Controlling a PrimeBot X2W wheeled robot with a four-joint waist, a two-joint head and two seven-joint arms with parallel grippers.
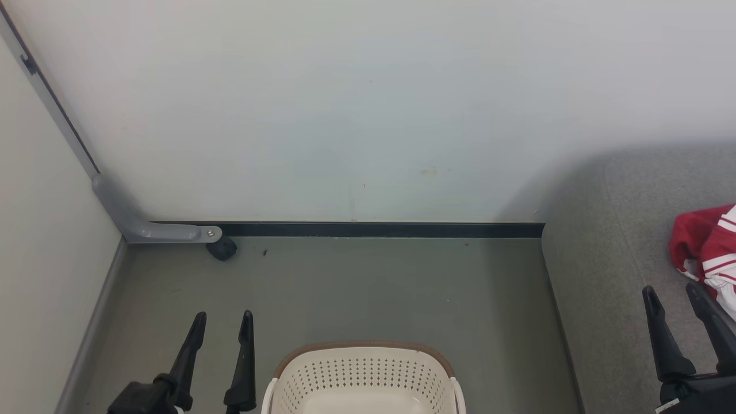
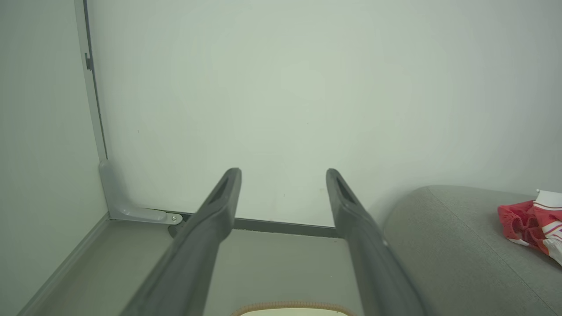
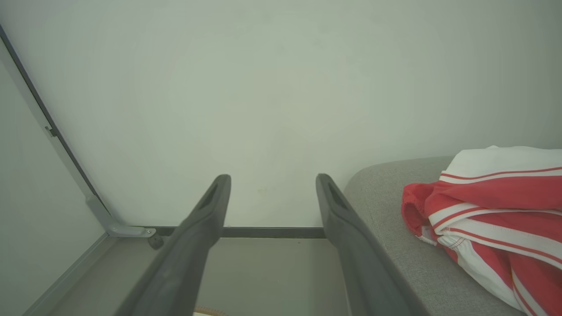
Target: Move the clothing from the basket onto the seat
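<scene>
The cream basket (image 1: 362,374) with a brown rim stands on the floor at the bottom centre; what shows of its inside holds nothing. Its rim (image 2: 292,306) peeks in at the bottom of the left wrist view. Red and white clothing (image 1: 710,244) lies on the grey seat (image 1: 609,276) at the right, seen also as clothing (image 3: 491,219) on the seat (image 3: 382,202) and clothing (image 2: 529,221) on the seat (image 2: 443,237). My left gripper (image 1: 223,317) hangs open left of the basket. My right gripper (image 1: 671,294) is open over the seat, beside the clothing, with nothing between its fingers.
A white wall (image 1: 368,115) with a dark skirting closes the far side. A grey bracket (image 1: 149,227) and a small black caster (image 1: 222,249) sit in the left corner. Grey floor (image 1: 368,293) lies between wall, basket and seat.
</scene>
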